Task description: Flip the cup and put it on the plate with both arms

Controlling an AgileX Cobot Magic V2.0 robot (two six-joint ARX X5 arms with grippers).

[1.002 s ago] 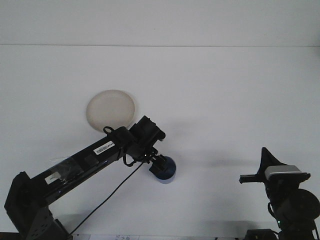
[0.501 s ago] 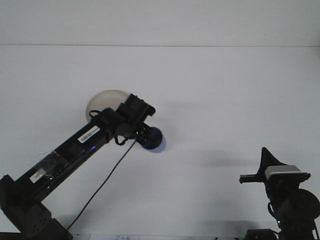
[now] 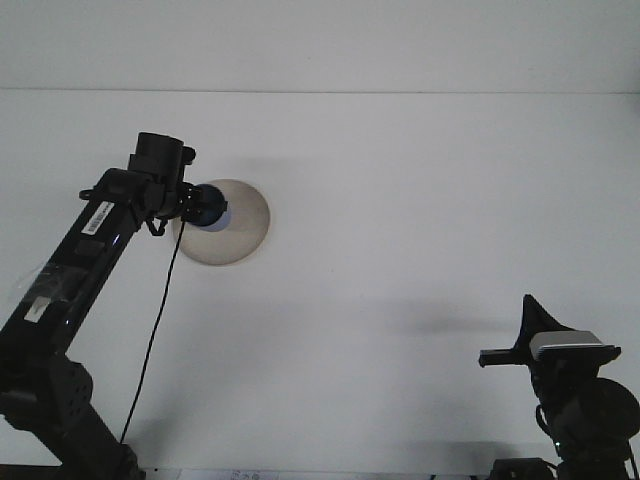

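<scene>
From my seat the left arm (image 3: pixel 80 260) is stretched up along the left side of the white table (image 3: pixel 420 200), with its gripper (image 3: pixel 192 205) out over the left edge of the plate (image 3: pixel 238 228). The fingers are clamped on the blue cup (image 3: pixel 210 212), which sits in front of the plate's left part, with its dark end facing up. Can't tell if it's touching the plate or just above it. A black cable (image 3: pixel 150 340) hangs down from the wrist. The right arm (image 3: pixel 575 390) is parked low in the bottom right corner, well away from everything; I can't tell how its gripper stands.
</scene>
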